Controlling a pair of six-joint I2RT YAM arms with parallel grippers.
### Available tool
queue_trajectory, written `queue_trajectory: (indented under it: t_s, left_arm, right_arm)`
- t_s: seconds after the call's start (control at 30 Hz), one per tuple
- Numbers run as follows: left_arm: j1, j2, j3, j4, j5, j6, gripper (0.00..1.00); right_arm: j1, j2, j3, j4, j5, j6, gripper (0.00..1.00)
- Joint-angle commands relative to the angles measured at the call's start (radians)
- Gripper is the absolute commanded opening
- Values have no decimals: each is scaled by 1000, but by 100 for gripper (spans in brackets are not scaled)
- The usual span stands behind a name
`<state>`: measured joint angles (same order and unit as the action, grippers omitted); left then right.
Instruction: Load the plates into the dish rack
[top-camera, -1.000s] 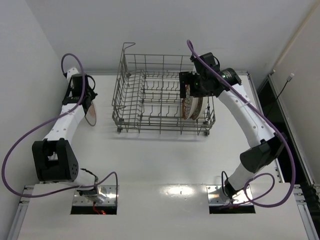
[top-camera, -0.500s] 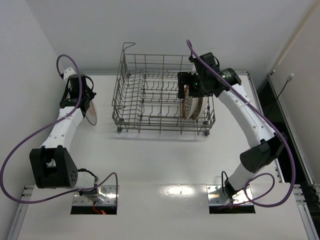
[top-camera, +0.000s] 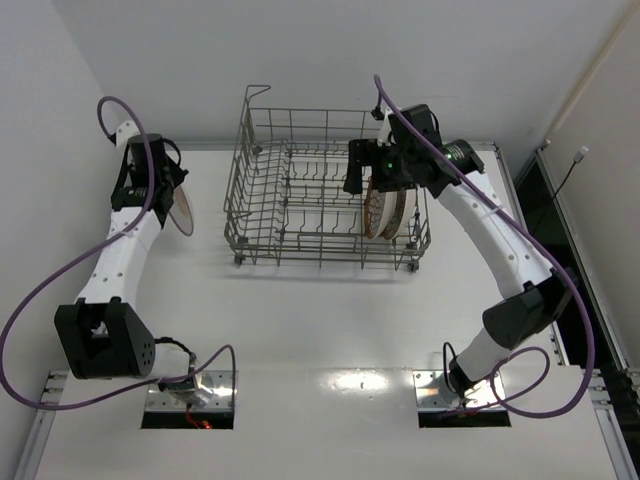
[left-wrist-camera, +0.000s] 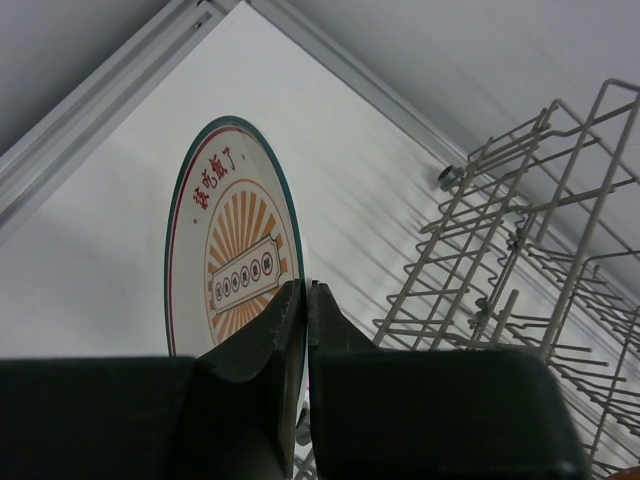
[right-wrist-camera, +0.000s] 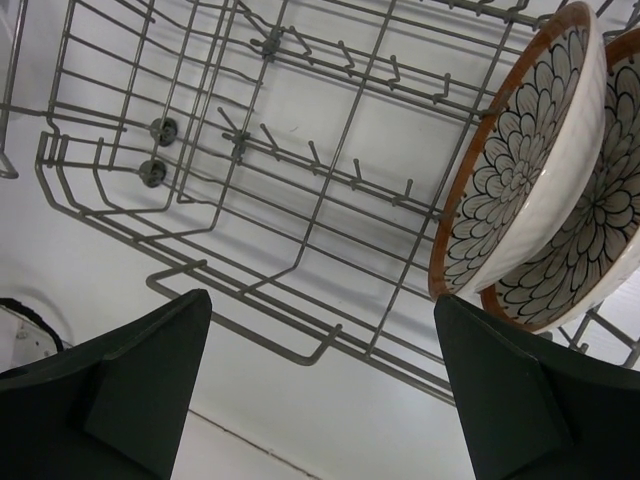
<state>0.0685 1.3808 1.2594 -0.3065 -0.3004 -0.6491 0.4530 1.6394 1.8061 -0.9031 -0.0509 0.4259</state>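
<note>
The left gripper (left-wrist-camera: 305, 290) is clamped on the lower rim of the sunburst plate (left-wrist-camera: 235, 250), its two dark fingers pressed together with only the thin edge of the plate between them. This white plate, with an orange sunburst, red characters and a dark green edge line, is held upright on edge. In the top view the left gripper (top-camera: 160, 188) holds the sunburst plate (top-camera: 181, 210) over the table (top-camera: 300, 320), to the left of the dish rack (top-camera: 245, 180) and apart from its wire wall. The right gripper (right-wrist-camera: 322, 298) is spread wide with nothing between its fingers, looking down into the dish rack (right-wrist-camera: 300, 270). In the top view the right gripper (top-camera: 358, 172) hangs over the rack's right half. Two plates stand on edge at that right end, tilted and leaning close together: the brown-rimmed plate (right-wrist-camera: 520, 160), with white petals outlined in black, and just behind it a matching brown-rimmed plate (right-wrist-camera: 600, 230), with the same pattern. From above they are the two brown-rimmed plates, side by side near the rack's right wall. The rows of tines (right-wrist-camera: 310, 155) across the rest of the rack hold nothing.
</note>
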Motion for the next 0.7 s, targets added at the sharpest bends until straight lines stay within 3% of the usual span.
queue_trajectory:
  t_s: [0.0, 0.67]
  left_arm:
    - [11, -62, 72, 46, 9, -12, 0]
    - [-47, -91, 279, 113, 211, 46, 0]
  right_arm:
    - [-5, -35, -21, 47, -39, -7, 91]
    - [-5, -35, -39, 56, -67, -7, 91]
